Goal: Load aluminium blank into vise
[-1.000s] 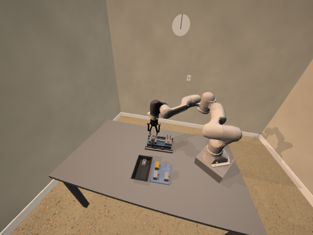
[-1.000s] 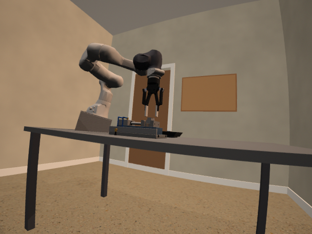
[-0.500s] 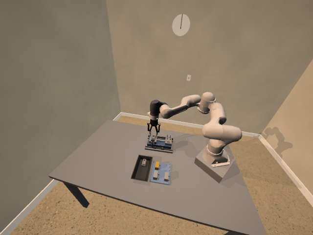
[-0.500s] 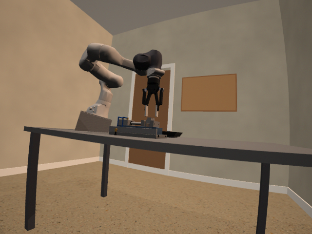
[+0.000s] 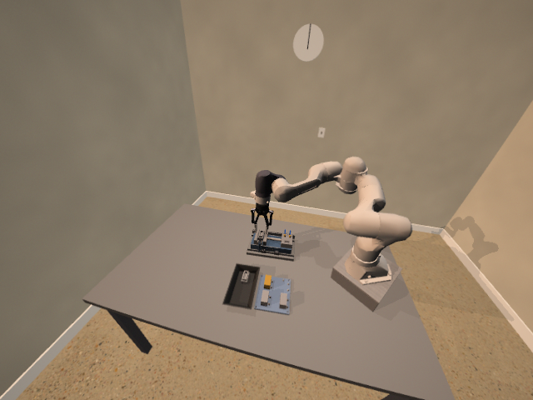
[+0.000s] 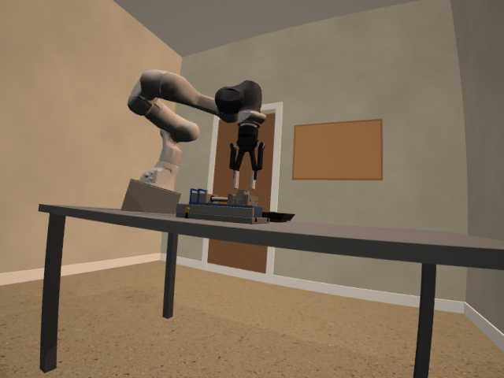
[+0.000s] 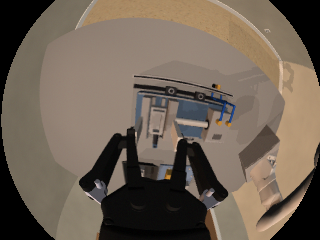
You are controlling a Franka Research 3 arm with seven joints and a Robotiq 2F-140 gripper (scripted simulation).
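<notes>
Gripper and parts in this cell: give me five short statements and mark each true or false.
1. The gripper hangs above the vise with nothing between its fingers. True.
2. The outfeed tray holds a finished part. True.
3. The brass blank lies in the outfeed tray. False: it lies on the infeed plate.
4. Three aluminium blanks lie on the infeed plate. False: two grey blanks lie there beside the brass one.
5. The gripper touches the infeed plate. False: it is over the vise, well away.
</notes>
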